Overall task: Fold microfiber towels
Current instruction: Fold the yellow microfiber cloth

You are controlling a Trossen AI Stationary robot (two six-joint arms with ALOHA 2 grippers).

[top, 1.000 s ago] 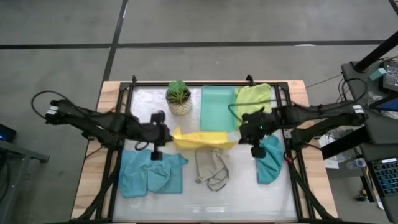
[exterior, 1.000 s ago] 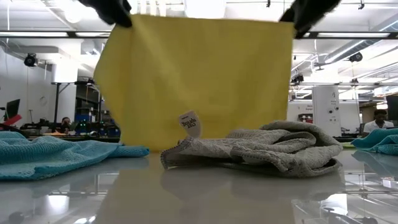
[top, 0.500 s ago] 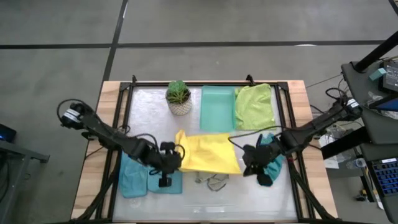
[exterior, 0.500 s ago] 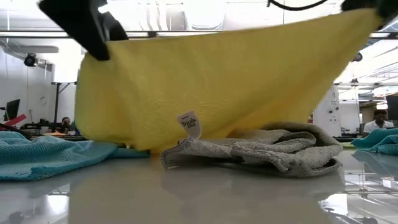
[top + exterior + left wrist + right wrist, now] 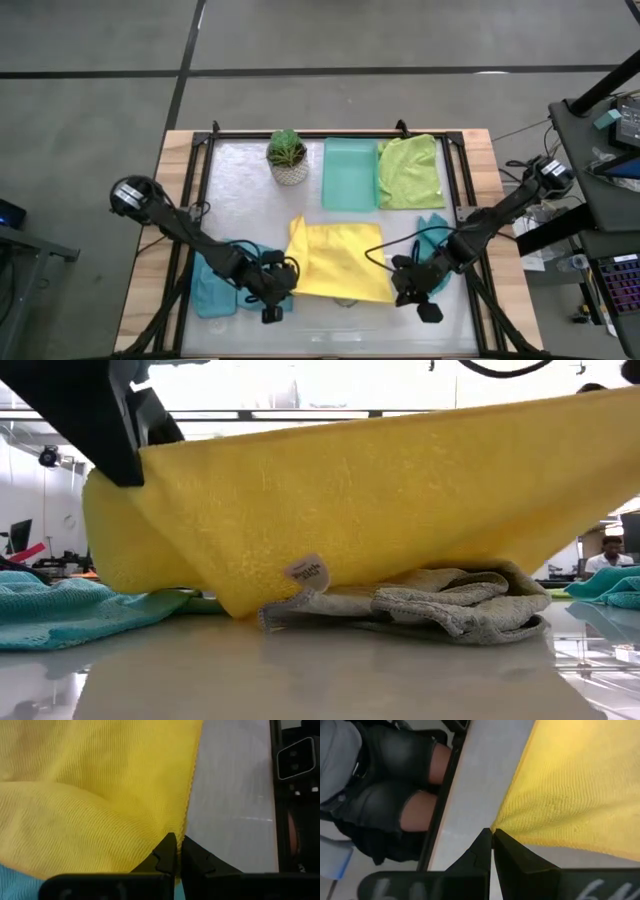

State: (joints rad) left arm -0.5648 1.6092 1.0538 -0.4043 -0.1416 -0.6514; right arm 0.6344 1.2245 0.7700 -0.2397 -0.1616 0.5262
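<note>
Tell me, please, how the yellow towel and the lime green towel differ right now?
The yellow towel is held off the table by its two near corners, the left gripper and right gripper each shut on one; the lime green towel lies untouched beside the mint-green tray. The yellow towel drapes over the grey towel; the lime green covers nothing visible. The yellow is spread open, not yet folded; the lime green is folded into a smaller piece.

Two slim black jointed arms (image 5: 190,232) trail looping black cables (image 5: 385,250).
</note>
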